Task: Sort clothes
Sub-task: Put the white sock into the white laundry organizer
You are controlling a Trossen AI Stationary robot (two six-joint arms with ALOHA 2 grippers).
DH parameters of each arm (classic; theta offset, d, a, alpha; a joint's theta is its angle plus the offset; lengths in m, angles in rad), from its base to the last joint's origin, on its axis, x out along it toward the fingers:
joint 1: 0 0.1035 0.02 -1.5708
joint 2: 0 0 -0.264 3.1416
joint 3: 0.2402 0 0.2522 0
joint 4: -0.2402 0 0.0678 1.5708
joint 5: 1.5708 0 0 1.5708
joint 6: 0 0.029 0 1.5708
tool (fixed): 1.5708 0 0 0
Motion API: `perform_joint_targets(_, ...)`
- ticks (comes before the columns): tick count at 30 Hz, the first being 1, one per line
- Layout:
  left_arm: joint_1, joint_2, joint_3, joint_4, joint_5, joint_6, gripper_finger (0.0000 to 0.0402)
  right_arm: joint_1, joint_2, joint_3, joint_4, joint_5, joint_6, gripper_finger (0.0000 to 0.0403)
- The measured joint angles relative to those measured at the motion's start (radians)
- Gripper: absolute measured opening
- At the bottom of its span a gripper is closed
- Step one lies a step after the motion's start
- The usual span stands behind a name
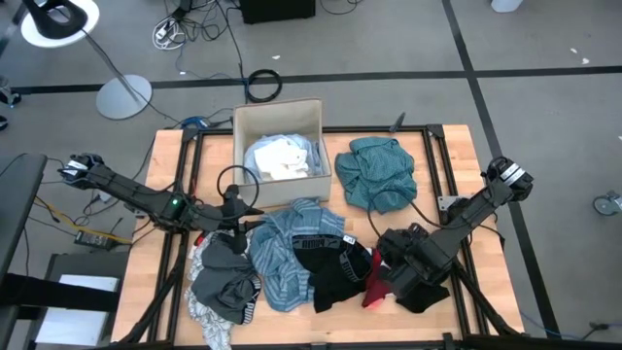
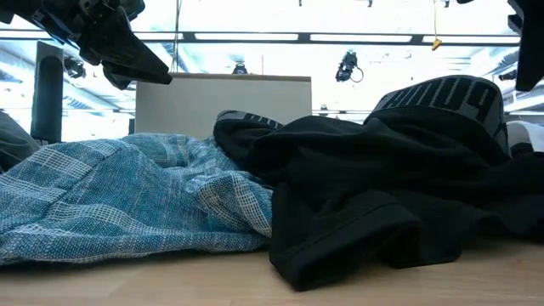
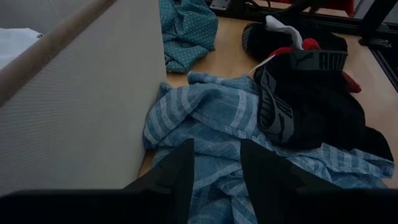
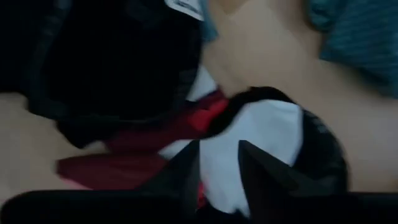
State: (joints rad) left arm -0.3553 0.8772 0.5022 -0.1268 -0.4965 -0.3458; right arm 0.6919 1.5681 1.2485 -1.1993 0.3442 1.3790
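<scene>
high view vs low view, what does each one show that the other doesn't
Only the high view shows the teal garment, the grey garment, the white clothes inside the cardboard box, and the right gripper low over the red piece. Only the low view shows the room's ceiling lights and the black garment's lettered waistband side on. Both show the blue-striped garment, the black garment, the box and the left gripper.

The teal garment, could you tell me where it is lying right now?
In the high view the teal garment lies alone right of the cardboard box, beyond the black garment.
</scene>
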Motion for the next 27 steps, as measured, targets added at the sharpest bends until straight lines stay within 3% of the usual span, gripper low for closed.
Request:
perform_joint_targets(5, 0.000, 0.000, 0.000, 0.001, 0.000, 0.000, 0.0135, 0.000, 0.000, -0.091, 0.091, -0.005, -0.005, 0.0163)
perform_joint_targets(10, 0.000, 0.000, 0.000, 0.001, 0.000, -0.006, 0.0135, -0.002, 0.001, -0.222, 0.170, -0.089, 0.047, 0.0188)
perform_joint_targets(13, 0.000, 0.000, 0.000, 0.001, 0.000, -0.006, 0.0135, 0.001, 0.001, -0.233, 0.170, -0.078, 0.053, 0.0142)
perform_joint_targets(16, 0.000, 0.000, 0.000, 0.000, 0.000, -0.006, 0.0135, 0.001, -0.001, -0.175, 0.136, -0.075, -0.017, 0.0036)
perform_joint_targets(17, 0.000, 0.000, 0.000, 0.001, 0.000, -0.006, 0.0135, 0.001, -0.002, -0.149, 0.111, -0.074, -0.038, 0.0020)
perform_joint_targets(21, 0.000, 0.000, 0.000, 0.000, 0.000, -0.006, 0.0135, -0.008, -0.002, -0.027, -0.058, -0.037, -0.052, 0.0007)
perform_joint_targets(27, 0.000, 0.000, 0.000, 0.001, 0.000, -0.005, 0.0135, -0.028, -0.002, 0.174, -0.299, 0.123, -0.078, 0.0003)
